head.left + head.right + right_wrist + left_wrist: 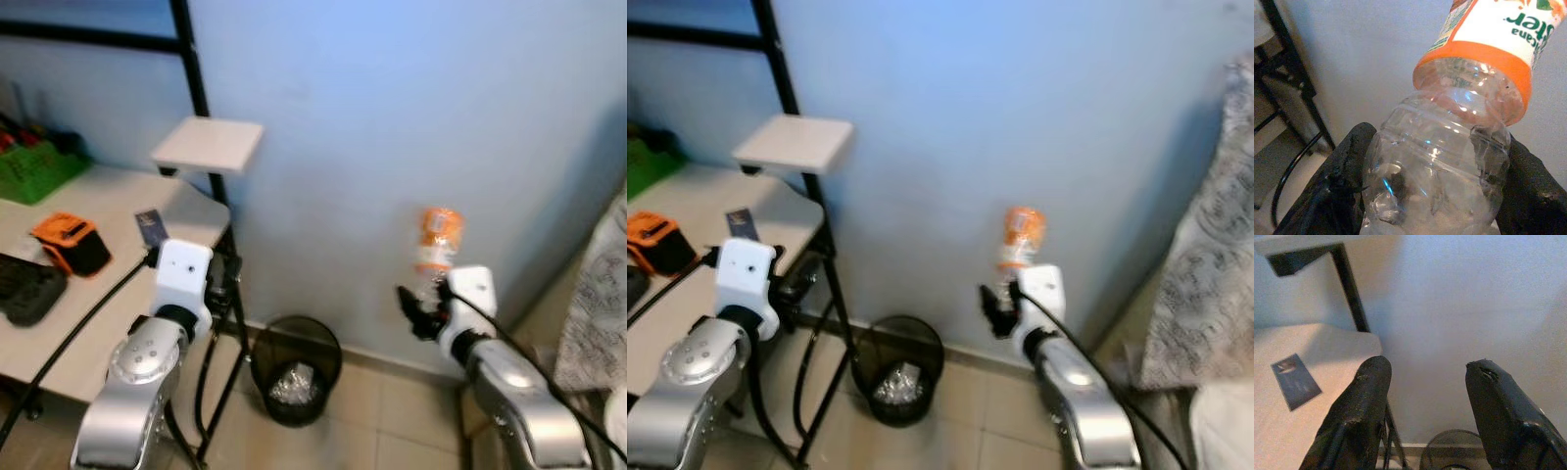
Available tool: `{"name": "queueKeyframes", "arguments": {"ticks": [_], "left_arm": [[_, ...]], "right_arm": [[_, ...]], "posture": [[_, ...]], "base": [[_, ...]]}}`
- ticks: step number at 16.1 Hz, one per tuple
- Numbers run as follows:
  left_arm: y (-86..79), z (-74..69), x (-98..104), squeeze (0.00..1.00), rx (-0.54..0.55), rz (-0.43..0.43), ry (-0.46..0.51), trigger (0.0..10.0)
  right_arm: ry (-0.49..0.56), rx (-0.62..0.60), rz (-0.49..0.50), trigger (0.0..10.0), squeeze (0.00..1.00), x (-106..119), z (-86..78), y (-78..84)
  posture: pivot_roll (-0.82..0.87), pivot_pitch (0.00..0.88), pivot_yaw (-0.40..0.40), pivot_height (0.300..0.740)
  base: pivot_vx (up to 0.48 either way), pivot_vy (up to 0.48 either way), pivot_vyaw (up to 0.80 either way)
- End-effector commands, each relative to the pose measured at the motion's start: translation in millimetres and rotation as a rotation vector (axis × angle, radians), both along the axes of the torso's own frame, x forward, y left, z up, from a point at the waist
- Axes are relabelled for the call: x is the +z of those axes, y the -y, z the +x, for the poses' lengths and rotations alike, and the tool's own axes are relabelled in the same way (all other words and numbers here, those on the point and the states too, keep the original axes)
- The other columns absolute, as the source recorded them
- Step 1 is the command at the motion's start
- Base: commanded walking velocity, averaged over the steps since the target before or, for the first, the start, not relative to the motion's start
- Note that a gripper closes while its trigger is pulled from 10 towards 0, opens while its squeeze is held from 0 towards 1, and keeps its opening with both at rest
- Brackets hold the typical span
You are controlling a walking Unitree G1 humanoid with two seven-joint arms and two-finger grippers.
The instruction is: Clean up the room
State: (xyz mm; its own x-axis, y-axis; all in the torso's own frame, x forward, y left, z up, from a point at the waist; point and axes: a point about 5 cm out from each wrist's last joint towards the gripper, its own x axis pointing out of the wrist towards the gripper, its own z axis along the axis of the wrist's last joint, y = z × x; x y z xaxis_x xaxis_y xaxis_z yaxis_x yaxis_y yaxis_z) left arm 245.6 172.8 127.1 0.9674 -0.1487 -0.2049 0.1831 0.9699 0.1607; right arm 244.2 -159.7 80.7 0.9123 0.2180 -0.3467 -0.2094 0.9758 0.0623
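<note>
One bin (296, 369): crumpled litter | right gripper (428, 311) clamps bottle (437, 245) | left gripper (1425, 416) agape

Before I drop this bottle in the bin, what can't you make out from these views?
- Bottle cap end: cut off by the right wrist view's bottom edge; blurred in the head views.
- Bin contents: something crumpled and shiny, too small and blurred to name.
- Card on the table: print too blurred.

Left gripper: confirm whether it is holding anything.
No. The left gripper is open, with nothing between its two black fingers, just the wall and the bin beyond.
</note>
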Motion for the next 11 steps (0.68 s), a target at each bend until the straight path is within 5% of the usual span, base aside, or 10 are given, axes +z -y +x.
{"name": "queueKeyframes", "arguments": {"ticks": [1,11], "left_arm": [[-7.1,0.3,2.4,0.0,0.014,0.021,0.005,10.0],[-4.9,-9.4,-5.2,0.0,-0.021,0.032,-0.02,10.0]], "right_arm": [[0.021,0.026,0.013,10.0,0.0,5.0,3.5,-8.7],[-0.032,-0.004,-0.013,10.0,0.0,-8.4,5.1,-0.7]], "posture": [[-0.01,0.0,-0.008,0.74],[-0.03,0.0,0.012,0.74]], "base": [[0.311,0.0,0.0],[0.308,0.0,0.0]]}}
